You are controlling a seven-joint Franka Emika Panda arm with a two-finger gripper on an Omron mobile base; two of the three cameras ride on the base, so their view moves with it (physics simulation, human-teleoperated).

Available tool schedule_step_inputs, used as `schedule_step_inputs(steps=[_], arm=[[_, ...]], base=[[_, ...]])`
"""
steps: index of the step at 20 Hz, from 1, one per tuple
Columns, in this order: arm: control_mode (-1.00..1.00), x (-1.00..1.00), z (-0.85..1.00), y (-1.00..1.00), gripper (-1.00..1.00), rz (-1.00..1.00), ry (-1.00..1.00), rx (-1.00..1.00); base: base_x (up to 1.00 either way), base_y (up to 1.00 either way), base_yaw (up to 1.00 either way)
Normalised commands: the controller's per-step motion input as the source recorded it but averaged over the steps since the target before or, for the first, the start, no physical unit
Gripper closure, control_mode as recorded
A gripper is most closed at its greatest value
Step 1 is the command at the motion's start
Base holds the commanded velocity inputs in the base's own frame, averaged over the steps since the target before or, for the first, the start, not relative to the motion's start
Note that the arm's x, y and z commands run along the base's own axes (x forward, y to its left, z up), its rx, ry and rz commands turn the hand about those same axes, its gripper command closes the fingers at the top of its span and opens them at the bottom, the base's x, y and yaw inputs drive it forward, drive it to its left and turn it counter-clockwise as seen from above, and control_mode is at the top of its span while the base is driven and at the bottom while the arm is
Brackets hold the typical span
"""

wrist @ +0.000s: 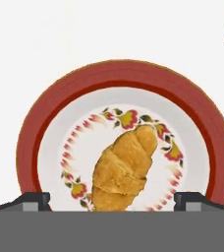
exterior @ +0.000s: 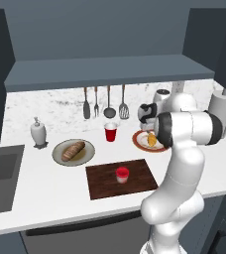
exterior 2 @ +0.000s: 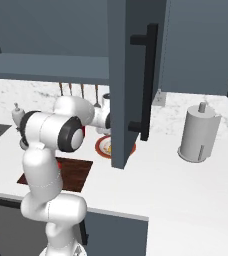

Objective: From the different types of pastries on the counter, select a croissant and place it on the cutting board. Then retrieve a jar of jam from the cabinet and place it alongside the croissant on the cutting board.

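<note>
White marbled counter [exterior: 45, 183]: jar of jam [exterior: 122, 174] is seen already on cutting board [exterior: 100, 183] near its middle, while croissant [wrist: 125, 167] is still on red-rimmed plate [wrist: 35, 128] w/ gripper [wrist: 112, 201] held wide open, empty, directly above.

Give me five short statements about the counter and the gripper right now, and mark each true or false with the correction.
1. The croissant lies on a red-rimmed plate. True.
2. The jar of jam stands on the cutting board. True.
3. The gripper is shut on the croissant. False: its fingertips stand wide apart to either side of the pastry, holding nothing.
4. The brown loaf rests on the cutting board. False: it is on its own round plate, left of the board.
5. The croissant is already on the cutting board. False: it is on its plate.
</note>
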Motion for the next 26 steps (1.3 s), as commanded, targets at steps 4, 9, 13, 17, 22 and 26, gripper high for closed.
schedule_step_inputs(steps=[4, 9, 13, 17, 22, 26], arm=[[-1.00, 0.00, -0.22, -0.07, -1.00, 0.03, 0.00, 0.00], [-1.00, 0.01, -0.19, 0.00, -1.00, 0.02, 0.00, 0.00], [-1.00, 0.00, -0.26, 0.00, -1.00, 0.01, 0.00, 0.00], [-1.00, 0.00, -0.24, 0.04, -1.00, 0.00, 0.00, 0.00], [-1.00, 0.00, -0.30, 0.24, -1.00, 0.00, 0.00, -0.01], [-1.00, 0.06, -0.44, 0.13, -1.00, 0.00, 0.00, -0.01]], base=[[0.00, 0.00, 0.00], [0.00, 0.00, 0.00], [0.00, 0.00, 0.00], [0.00, 0.00, 0.00], [0.00, 0.00, 0.00], [0.00, 0.00, 0.00]])
